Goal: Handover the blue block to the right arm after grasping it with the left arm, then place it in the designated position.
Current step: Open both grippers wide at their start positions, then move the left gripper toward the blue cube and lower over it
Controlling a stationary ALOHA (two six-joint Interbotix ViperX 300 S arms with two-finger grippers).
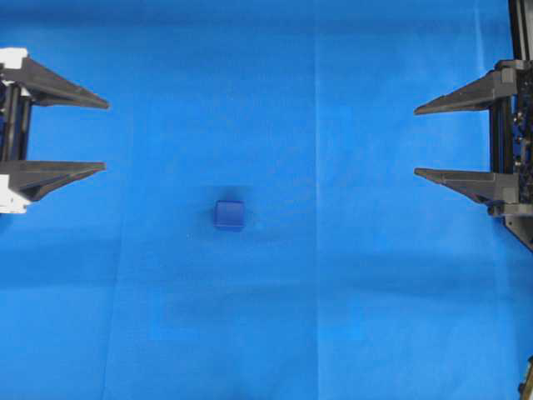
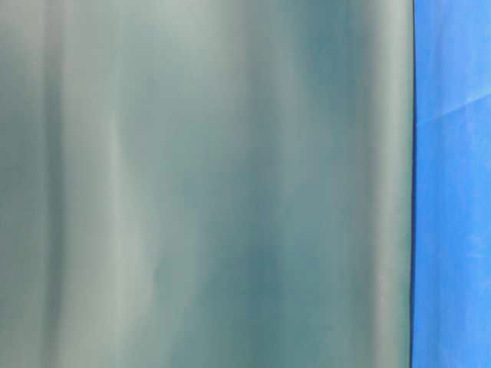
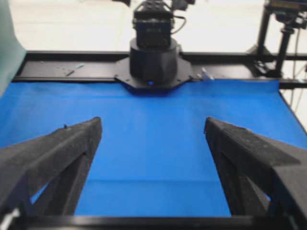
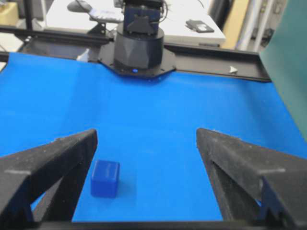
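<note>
Blue cloth (image 1: 333, 317) covers the whole counter, smooth apart from faint fold lines, and the blue block (image 1: 229, 214) sits on it alone, a little left of and below the middle of the overhead frame. It is a small cube with softened edges, a shade darker than the cloth, resting flat on one face with a faint shadow around it.

At the left edge of that frame the left arm's gripper (image 1: 104, 135) is moving with its fingers spread wide and nothing between them; the white corner blocks show behind it. The right arm's gripper (image 1: 416, 140) mirrors it at the right edge, equally wide and empty. Both point toward the centre, well apart from the block, which leaves the working area unobstructed.

From the right wrist view the block (image 4: 105, 178) lies at the lower left, just beside the left-hand finger (image 4: 53, 163). The left wrist view shows only cloth between its own fingers (image 3: 57, 148). The table-level view is filled by a grey-green sheet (image 2: 207, 184), so it tells nothing about the block.
</note>
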